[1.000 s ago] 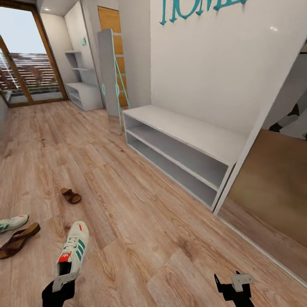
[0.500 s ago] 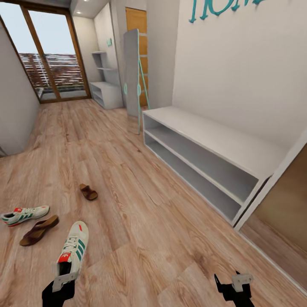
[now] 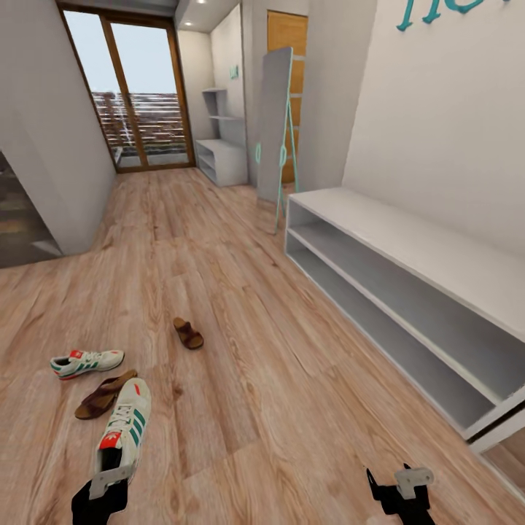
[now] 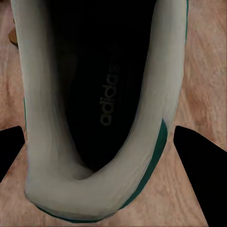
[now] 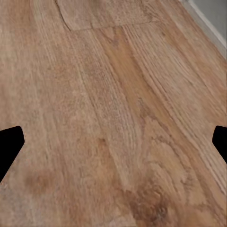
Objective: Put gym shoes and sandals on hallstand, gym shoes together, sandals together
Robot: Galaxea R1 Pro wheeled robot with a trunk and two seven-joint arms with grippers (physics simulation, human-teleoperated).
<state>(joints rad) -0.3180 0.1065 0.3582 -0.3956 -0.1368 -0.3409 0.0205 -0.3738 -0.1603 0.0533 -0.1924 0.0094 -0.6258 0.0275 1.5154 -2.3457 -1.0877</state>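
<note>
Carrying a cream-white, green-striped gym shoe (image 3: 124,432) by its heel at lower left, your left tool (image 3: 102,487) grips only the collar. Your right tool (image 3: 399,487) hangs spread and empty. Swing hard toward the pale-grey hallstand (image 3: 408,292) at right and the shoe could slip.

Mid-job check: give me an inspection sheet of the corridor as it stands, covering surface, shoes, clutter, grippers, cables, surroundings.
Surface: wood plank floor, no spills seen.
Job's things: one gym shoe at the left gripper, heel toward it; the left wrist view looks into its opening. Second gym shoe sits upright on the floor. One sandal lies between the two gym shoes; the other sandal lies apart, further down the corridor. Shoe rack on the right, top and both shelves hold nothing.
Clutter: nothing seen.
Grippers: left fingers either side of the shoe's heel, grip unclear; right gripper open over bare floor.
Cables: nothing seen.
Surroundings: glass doors at the far end, small shelf unit, teal wall letters.
</note>
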